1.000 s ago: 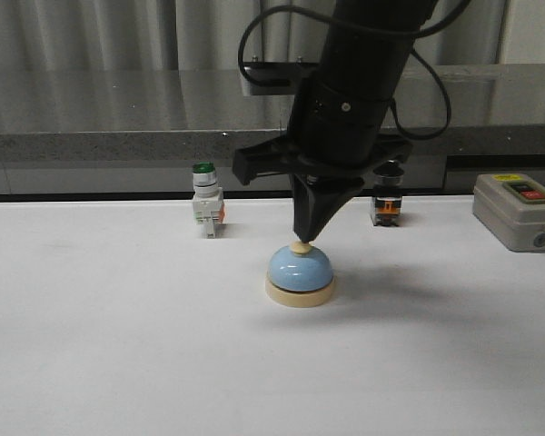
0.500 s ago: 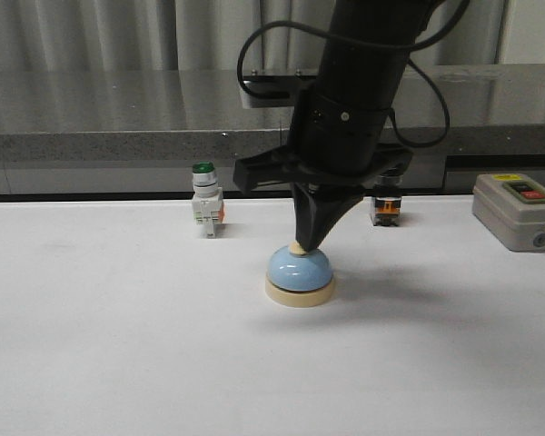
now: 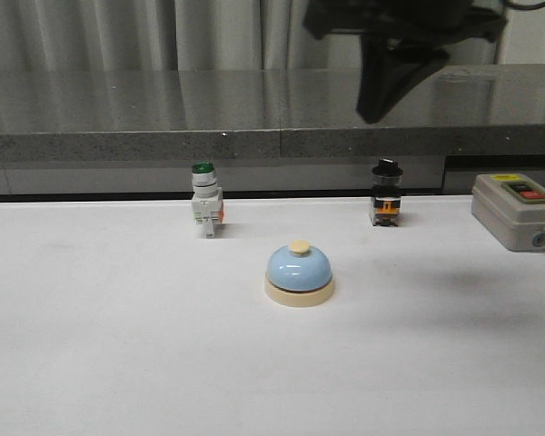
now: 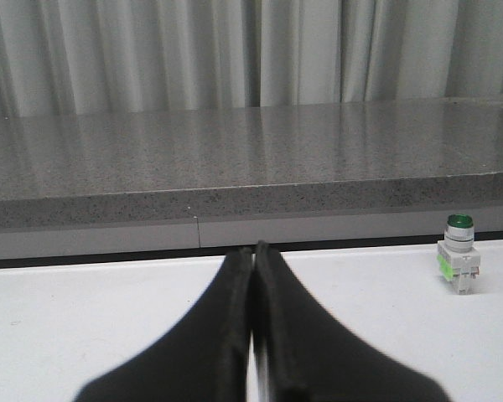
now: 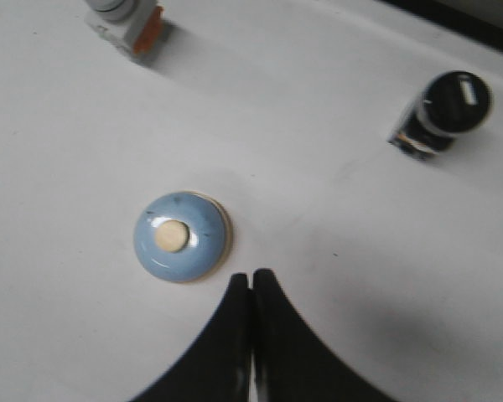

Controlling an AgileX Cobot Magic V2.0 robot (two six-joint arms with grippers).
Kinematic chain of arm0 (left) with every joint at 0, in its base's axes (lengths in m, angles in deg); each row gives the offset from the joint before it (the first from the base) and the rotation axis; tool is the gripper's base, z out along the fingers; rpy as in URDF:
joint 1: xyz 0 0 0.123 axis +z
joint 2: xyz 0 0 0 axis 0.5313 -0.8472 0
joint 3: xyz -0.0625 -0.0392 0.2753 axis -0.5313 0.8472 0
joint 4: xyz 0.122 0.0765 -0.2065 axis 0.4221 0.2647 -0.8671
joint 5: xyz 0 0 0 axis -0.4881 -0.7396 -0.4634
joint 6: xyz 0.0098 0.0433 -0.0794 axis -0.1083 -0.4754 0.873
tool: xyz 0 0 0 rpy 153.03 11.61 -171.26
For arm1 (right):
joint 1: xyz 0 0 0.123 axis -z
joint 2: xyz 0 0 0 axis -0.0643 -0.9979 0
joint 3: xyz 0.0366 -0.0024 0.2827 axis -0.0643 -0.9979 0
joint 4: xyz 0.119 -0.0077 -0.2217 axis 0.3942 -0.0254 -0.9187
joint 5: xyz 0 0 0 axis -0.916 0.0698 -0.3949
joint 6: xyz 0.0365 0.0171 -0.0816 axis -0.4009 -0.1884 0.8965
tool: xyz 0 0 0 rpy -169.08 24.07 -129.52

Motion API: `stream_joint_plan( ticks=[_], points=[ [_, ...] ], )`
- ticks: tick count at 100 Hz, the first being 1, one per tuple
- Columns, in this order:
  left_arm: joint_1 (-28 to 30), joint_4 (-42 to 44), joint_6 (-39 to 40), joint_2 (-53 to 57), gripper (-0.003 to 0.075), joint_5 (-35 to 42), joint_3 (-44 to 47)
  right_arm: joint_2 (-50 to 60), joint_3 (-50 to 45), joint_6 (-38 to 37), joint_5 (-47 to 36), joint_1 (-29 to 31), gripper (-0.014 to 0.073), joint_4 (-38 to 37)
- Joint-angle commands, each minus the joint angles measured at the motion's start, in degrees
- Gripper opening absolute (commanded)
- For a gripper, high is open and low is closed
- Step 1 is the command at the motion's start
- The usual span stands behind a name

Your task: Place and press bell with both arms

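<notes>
The bell (image 3: 299, 273), a light-blue dome on a cream base with a cream knob, stands alone on the white table near the middle. It also shows in the right wrist view (image 5: 182, 235). My right gripper (image 3: 374, 113) is shut and empty, high above the table and to the right of the bell; in the right wrist view its tips (image 5: 251, 276) point down beside the bell. My left gripper (image 4: 252, 249) is shut and empty, high over the table; it does not show in the front view.
A green-capped white pushbutton switch (image 3: 206, 202) stands behind the bell to the left. A black-capped switch (image 3: 386, 193) stands behind to the right. A grey box with red button (image 3: 519, 211) sits at the right edge. A grey ledge (image 3: 163, 145) runs along the back.
My right gripper has lifted off the bell's knob, rising high and shifting to the right. The bell has not moved.
</notes>
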Motion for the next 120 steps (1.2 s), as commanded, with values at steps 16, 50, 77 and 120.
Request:
stream_joint_plan(
  ticks=[16,50,77,120],
  points=[
    [0.29,-0.19,0.36,1.74,-0.0019,4.63,2.36,16.34,-10.07,-0.56,-5.81,7.49,-0.0060,-1.29],
    [0.29,-0.19,0.36,1.74,-0.0020,4.63,2.36,38.81,-29.34,-0.56,-16.60,17.30,-0.0060,-1.38],
    [0.29,-0.19,0.36,1.74,-0.0020,4.63,2.36,54.29,-39.30,-0.56,-19.36,20.00,-0.0060,-1.43],
    [0.29,-0.19,0.36,1.74,-0.0020,4.63,2.36,69.02,-44.19,-0.56,-18.91,20.00,-0.0060,-1.43]
  ],
)
